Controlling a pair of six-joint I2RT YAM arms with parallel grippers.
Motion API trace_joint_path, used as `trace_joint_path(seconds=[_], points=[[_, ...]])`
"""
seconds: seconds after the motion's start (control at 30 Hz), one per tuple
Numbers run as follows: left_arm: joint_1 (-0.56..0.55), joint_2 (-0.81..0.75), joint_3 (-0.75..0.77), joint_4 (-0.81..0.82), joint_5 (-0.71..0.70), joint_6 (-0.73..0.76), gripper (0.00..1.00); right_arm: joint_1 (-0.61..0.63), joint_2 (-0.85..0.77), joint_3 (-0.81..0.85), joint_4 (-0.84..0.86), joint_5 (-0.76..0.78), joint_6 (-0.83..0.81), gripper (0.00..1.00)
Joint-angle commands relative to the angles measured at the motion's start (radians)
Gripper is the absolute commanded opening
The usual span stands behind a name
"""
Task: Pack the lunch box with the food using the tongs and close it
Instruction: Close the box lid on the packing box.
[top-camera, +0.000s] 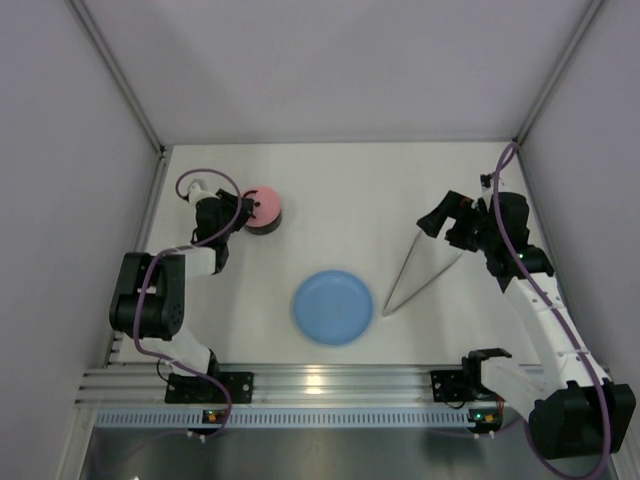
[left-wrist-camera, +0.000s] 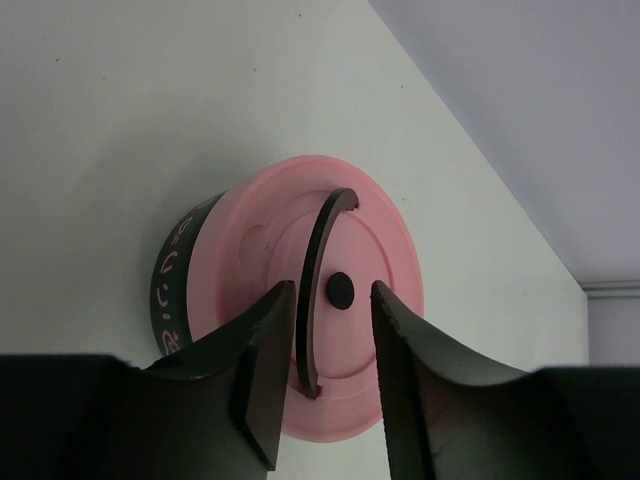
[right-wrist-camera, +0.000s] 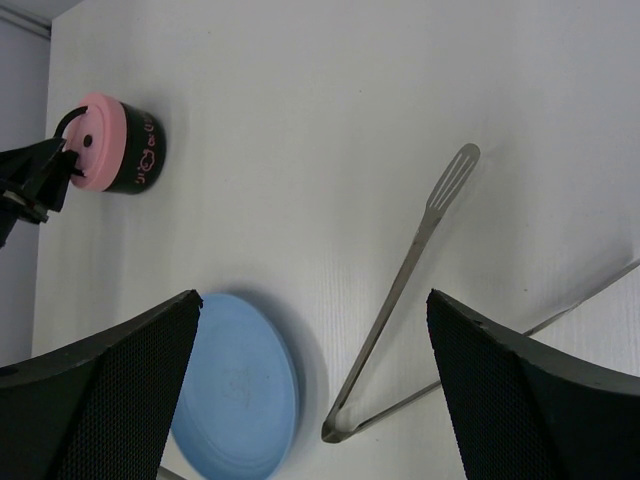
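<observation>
**Ana:** Is the job done?

**Ben:** Nearly, I think. On the table (top-camera: 330, 190) no food shows on the blue plate (top-camera: 333, 307) by the near edge. The tongs (top-camera: 420, 268) lie to its right. The right gripper (right-wrist-camera: 312, 297) hangs wide apart over them, holding nothing.

**Ana:** And the lunch box (top-camera: 264, 211)?

**Ben:** It's near the far left corner with its pink lid (left-wrist-camera: 260, 240) on. The left gripper (left-wrist-camera: 333, 290) stands apart, one finger on each side of the lid's handle (left-wrist-camera: 315, 260).

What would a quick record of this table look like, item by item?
Lunch box: far left, pink lid on
Left tool: jaws apart, astride the lid's handle
Plate: blue, middle, nothing on it
Tongs: lying flat right of the plate, ungripped
Right tool: open above the tongs, holding nothing
Food: none in view
</observation>
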Motion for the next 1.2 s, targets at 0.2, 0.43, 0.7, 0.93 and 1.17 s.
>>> trace_joint_path(seconds=[0.2, 0.43, 0.7, 0.93, 1.17], points=[[-0.017, 0.063, 0.027, -0.404, -0.099, 0.083, 0.53, 0.020, 0.000, -0.008, 0.081, -0.003, -0.004, 0.93], [-0.086, 0.051, 0.139, -0.529, -0.139, 0.172, 0.55, 0.021, 0.000, -0.012, 0.086, -0.004, -0.002, 0.93], [-0.145, 0.129, 0.323, -0.721, -0.154, 0.250, 0.54, 0.021, -0.005, -0.020, 0.086, -0.004, -0.002, 0.93], [-0.187, 0.198, 0.441, -0.891, -0.228, 0.315, 0.53, 0.021, 0.000, -0.025, 0.095, -0.009, 0.004, 0.93], [-0.241, 0.229, 0.513, -0.997, -0.329, 0.356, 0.56, 0.021, 0.007, -0.025, 0.106, -0.015, 0.010, 0.93]])
